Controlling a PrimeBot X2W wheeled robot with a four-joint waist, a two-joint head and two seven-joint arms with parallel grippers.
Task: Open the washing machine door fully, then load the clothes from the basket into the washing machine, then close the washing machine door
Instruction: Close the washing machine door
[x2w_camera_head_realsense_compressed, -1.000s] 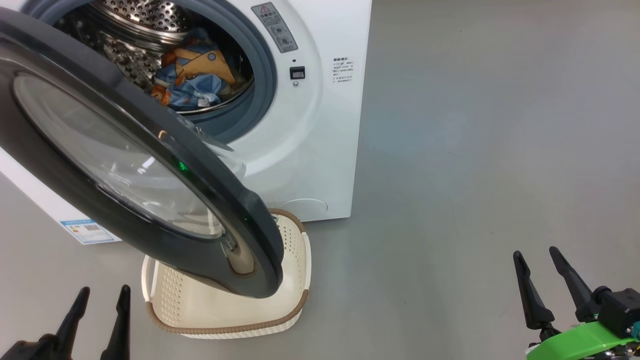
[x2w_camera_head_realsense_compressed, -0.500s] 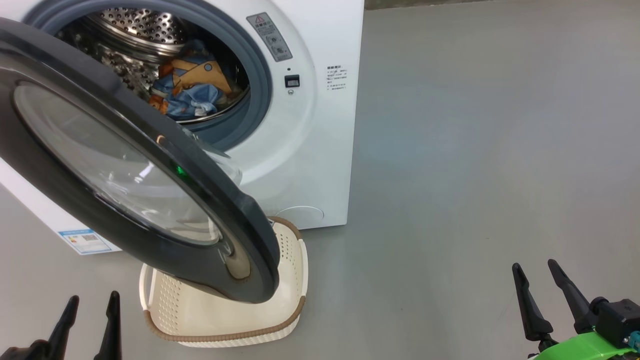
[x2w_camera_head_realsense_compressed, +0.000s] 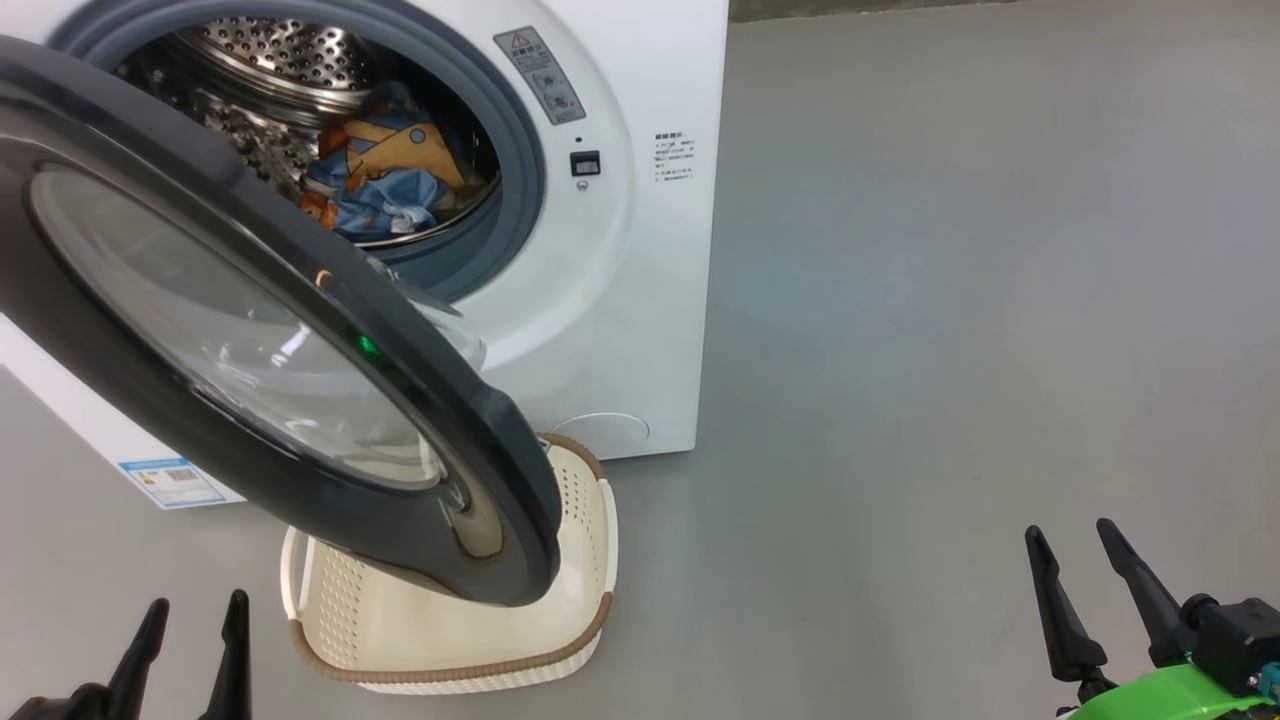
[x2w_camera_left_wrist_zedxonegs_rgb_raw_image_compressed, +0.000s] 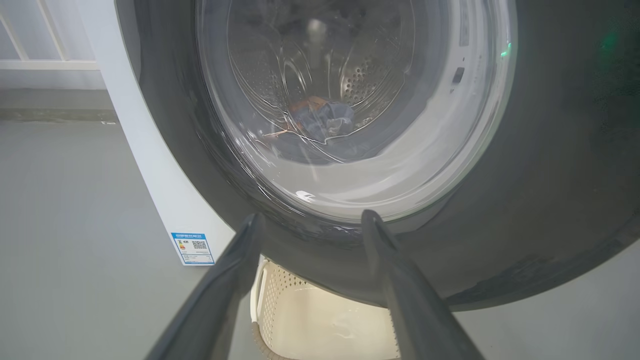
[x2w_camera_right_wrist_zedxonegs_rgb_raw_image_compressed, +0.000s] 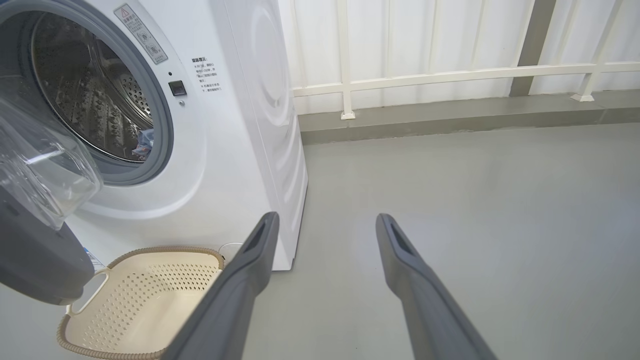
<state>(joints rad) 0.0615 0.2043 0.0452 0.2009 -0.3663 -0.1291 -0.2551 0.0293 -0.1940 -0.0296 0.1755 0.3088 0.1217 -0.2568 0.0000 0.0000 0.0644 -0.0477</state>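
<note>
A: Since a second ago the whole head view has slid a little down and to the left (the camera shifted, not the things). The door, basket and clothes lie as they did.

B: And the fingers?

A: Two pairs, both released. The left fingers stand spread near the outer face of the washing machine door. The right fingers hang spread over the floor, well apart from everything.

B: Count the rest.

A: One washing machine, one door, one basket, and one heap of clothes in the steel drum (blue and orange; how many pieces I cannot tell).

B: The room?

A: Smooth grey floor, with a white railing behind.

B: Which way does the door point?

A: It is swung partway out from the machine's left side, glass bowl toward the drum, free edge over the basket. The basket stands on the floor just before the machine, its long axis running along the machine's front.
</note>
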